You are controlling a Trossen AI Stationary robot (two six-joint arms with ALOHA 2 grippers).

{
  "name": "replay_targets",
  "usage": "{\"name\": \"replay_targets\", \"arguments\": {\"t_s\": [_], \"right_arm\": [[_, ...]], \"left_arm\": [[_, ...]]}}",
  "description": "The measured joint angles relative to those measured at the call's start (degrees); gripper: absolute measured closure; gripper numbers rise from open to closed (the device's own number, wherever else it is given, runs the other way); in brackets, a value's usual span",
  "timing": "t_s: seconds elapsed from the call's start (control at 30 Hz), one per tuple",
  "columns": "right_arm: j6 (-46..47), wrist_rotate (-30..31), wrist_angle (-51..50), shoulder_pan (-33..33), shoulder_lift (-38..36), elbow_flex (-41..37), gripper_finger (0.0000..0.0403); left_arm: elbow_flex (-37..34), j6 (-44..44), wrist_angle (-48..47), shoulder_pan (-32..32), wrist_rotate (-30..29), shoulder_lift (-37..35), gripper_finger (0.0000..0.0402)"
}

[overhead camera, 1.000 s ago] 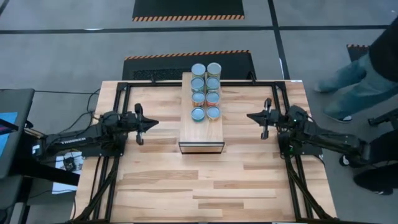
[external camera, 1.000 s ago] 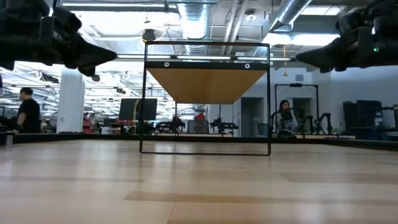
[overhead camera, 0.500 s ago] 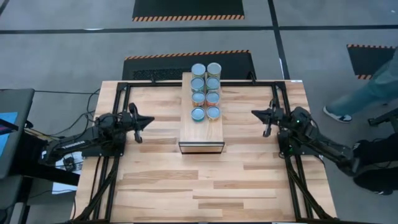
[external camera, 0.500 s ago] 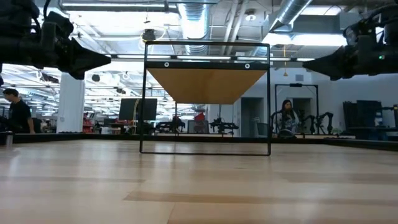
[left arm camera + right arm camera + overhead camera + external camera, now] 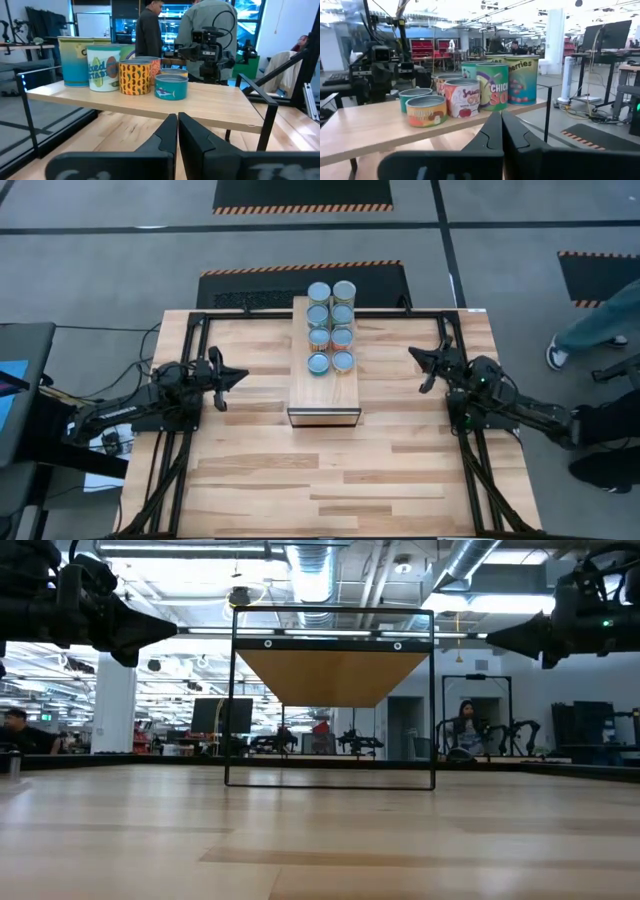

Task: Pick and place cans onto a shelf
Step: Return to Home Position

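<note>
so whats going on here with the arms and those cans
All eight cans stand in two rows at one end of the shelf. Neither arm holds anything: the left pincer hangs shut to the shelf's left, the right pincer shut to its right, both clear of it. The stacking looks done.

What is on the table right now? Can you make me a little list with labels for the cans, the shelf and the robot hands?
cans: eight, in two rows of four, on the far part of the shelf top
shelf: middle of the table, near part of its top bare
left gripper: shut, holding nothing, left of the shelf, apart from it
right gripper: shut, holding nothing, right of the shelf, apart from it
</note>
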Motion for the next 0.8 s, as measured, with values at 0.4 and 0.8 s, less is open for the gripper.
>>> {"name": "replay_targets", "arguments": {"t_s": [0.4,0.8], "right_arm": [[1.0,15.4,-3.8,15.1,0.8,0.0,0.0362],[2.2,15.4,-4.3,16.2,0.7,-0.1,0.0355]], "left_arm": [[-0.1,0.6,-0.9,0.0,-4.7,0.1,0.0397],[-0.2,1.1,-1.0,0.0,-7.1,0.1,0.0397]]}}
